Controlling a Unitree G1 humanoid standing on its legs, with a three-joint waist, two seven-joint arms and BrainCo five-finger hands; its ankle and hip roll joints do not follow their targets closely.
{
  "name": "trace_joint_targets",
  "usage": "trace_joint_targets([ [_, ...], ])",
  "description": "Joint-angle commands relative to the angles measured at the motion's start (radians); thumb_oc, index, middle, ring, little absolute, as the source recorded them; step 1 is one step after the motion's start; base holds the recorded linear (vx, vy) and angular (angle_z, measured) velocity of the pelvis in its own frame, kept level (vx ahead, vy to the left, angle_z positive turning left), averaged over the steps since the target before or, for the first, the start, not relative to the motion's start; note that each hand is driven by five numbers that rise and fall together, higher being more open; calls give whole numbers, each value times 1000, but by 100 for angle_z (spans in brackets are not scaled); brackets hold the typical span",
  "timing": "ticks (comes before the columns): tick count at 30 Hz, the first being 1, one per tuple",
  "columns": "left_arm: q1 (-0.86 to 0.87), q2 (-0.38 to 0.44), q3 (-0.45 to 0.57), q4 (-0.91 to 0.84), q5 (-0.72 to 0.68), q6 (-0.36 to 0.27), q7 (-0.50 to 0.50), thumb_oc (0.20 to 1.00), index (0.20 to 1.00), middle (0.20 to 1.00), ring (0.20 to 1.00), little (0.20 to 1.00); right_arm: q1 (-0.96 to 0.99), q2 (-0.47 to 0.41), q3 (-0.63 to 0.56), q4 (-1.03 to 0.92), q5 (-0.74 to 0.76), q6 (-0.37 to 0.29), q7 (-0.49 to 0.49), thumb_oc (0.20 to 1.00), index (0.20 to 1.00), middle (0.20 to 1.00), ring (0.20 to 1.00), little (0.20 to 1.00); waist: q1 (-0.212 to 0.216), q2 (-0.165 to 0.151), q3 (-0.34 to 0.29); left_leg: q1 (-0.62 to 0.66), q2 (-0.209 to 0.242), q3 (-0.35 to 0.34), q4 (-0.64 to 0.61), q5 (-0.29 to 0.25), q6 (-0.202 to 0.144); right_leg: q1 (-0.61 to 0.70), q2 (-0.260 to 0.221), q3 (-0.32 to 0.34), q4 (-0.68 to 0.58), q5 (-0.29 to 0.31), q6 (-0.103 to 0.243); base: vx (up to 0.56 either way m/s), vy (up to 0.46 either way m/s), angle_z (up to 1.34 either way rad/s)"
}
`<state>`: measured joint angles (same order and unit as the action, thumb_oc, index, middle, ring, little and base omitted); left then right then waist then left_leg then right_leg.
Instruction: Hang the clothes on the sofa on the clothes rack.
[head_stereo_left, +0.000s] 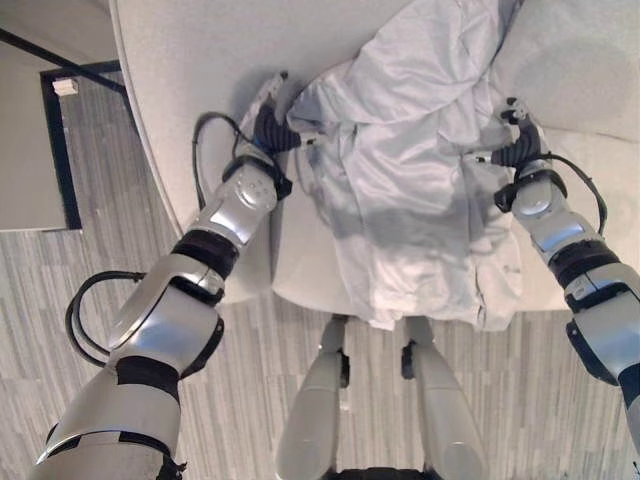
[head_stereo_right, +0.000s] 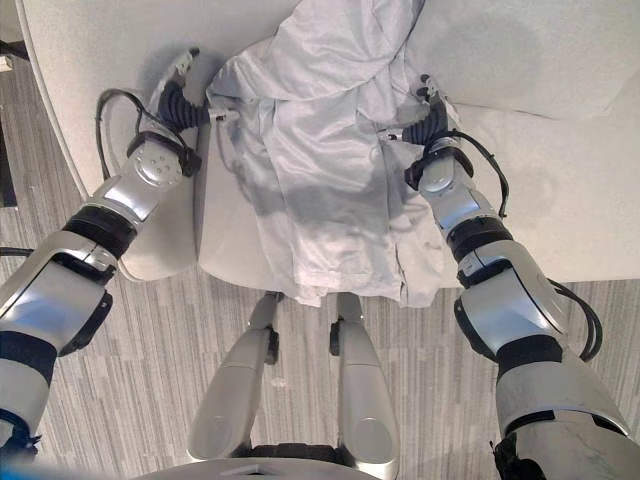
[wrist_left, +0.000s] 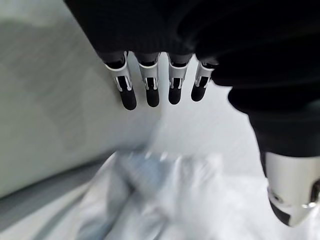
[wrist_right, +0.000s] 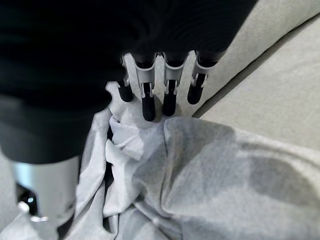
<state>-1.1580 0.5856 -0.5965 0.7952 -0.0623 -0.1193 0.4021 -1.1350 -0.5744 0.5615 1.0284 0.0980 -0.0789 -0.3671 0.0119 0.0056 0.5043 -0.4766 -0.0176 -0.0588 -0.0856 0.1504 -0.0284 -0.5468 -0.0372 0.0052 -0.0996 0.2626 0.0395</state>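
1. White, thin, slightly glossy cloth makes up the crumpled garment (head_stereo_left: 410, 170), which lies heaped on the pale grey upholstered sofa (head_stereo_left: 180, 80). It runs from the upper middle of the left eye view down to the seat's front edge, where its hem hangs over just above centre-bottom.
2. Its long axis goes top to bottom in the head views, so it lies between the two hands, one at each long side.
3. Reaching in from the left, the left hand (head_stereo_left: 268, 112) sits at the garment's upper left edge. In its wrist view the fingers (wrist_left: 150, 90) are straight and spread and the thumb stands well apart; the cloth lies blurred past the fingertips, with nothing held.
4. At the garment's right edge, in the upper right of the left eye view, is the right hand (head_stereo_left: 517, 128). In its wrist view the fingers (wrist_right: 146, 102) point straight down with their dark tips touching a bunched fold; they are extended, not curled, and the thumb has not closed on the cloth.
5. By my reading, the right hand is nearer a grasp, since its tips already meet fabric, while the left must move inward, towards frame centre.
6. Soft and limp, the fabric will likely sag and slip when lifted.
7. Striped grey flooring (head_stereo_left: 250, 340) shows below the seat.
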Motion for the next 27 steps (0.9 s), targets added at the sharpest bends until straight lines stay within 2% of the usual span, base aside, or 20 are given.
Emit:
trace_joint_targets([
  [1, -46, 3, 28, 24, 67, -26, 83, 1000, 1000, 1000, 1000, 1000, -18, -43, 3, 13, 34, -12, -42, 1000, 1000, 1000, 1000, 1000, 16, 26, -49, -32, -30, -79, -2, 10, -14, 40, -17, 50, 12, -92, 104, -9, -6, 5],
  [7, -104, 4, 11, 64, 71, -17, 111, 1000, 1000, 1000, 1000, 1000, -71, -33, 37, 46, 48, -6, -38, 1000, 1000, 1000, 1000, 1000, 17, 28, -44, -50, -33, -81, -2, 15, -17, 23, -16, 50, 12, -87, 105, -3, -2, 2],
  [9, -144, 9, -23, 114, 76, -9, 104, 1000, 1000, 1000, 1000, 1000, -90, -26, 52, 61, 59, -7, -35, 1000, 1000, 1000, 1000, 1000, 14, 26, -43, -57, -34, -81, -2, 18, -18, 18, -17, 50, 12, -85, 106, 0, 0, 0],
  [11, -216, 8, -92, 238, 66, 7, 74, 1000, 1000, 1000, 1000, 1000, -134, -1, 92, 105, 75, -3, -23, 1000, 1000, 1000, 1000, 1000, 7, 23, -40, -70, -34, -79, -2, 25, -18, 4, -13, 50, 12, -78, 108, 0, 0, 0],
  [18, -289, 0, -166, 387, 47, 22, 25, 1000, 1000, 1000, 1000, 1000, -197, 39, 149, 158, 84, 8, -11, 1000, 1000, 1000, 1000, 1000, -2, 15, -32, -93, -31, -76, -2, 35, -20, -19, -8, 50, 12, -70, 110, 0, 0, 0],
  [27, -321, -6, -202, 439, 29, 24, -2, 1000, 1000, 1000, 1000, 1000, -255, 50, 191, 166, 81, 10, -23, 1000, 1000, 1000, 1000, 1000, -9, 8, -17, -147, -27, -74, -2, 44, -22, -74, -4, 50, 12, -64, 111, 0, 0, 0],
])
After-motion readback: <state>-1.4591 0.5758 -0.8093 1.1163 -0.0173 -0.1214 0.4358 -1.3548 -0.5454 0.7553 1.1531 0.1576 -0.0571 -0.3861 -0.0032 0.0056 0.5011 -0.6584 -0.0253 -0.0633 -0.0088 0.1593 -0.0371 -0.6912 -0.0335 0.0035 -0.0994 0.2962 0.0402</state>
